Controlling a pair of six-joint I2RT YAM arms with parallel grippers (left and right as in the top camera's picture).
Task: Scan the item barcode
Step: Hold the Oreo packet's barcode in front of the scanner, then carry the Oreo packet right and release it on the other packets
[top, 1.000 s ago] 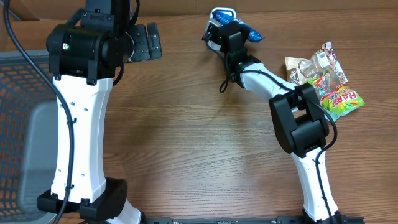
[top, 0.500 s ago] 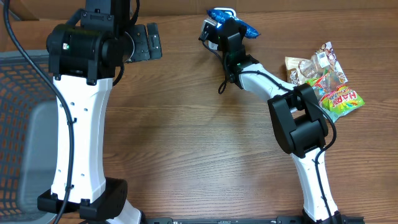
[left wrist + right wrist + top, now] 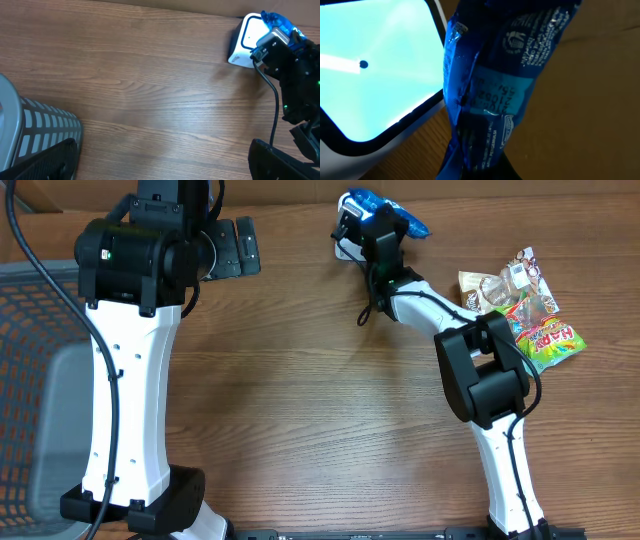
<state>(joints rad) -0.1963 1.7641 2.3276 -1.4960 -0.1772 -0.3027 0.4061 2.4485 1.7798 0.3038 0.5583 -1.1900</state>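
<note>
Currently right hand point(image 3: 370, 222) pinches the blue packet point(image 3: 492, 95) just past its tips, beside the scanner point(image 3: 365, 70) window. Risk: the twisted, crinkled wrapper hides the barcode, or the thin grip slips. Left hand point(image 3: 236, 248) is spread; the basket point(image 3: 42, 132) beside it shows nothing inside where visible.
</note>
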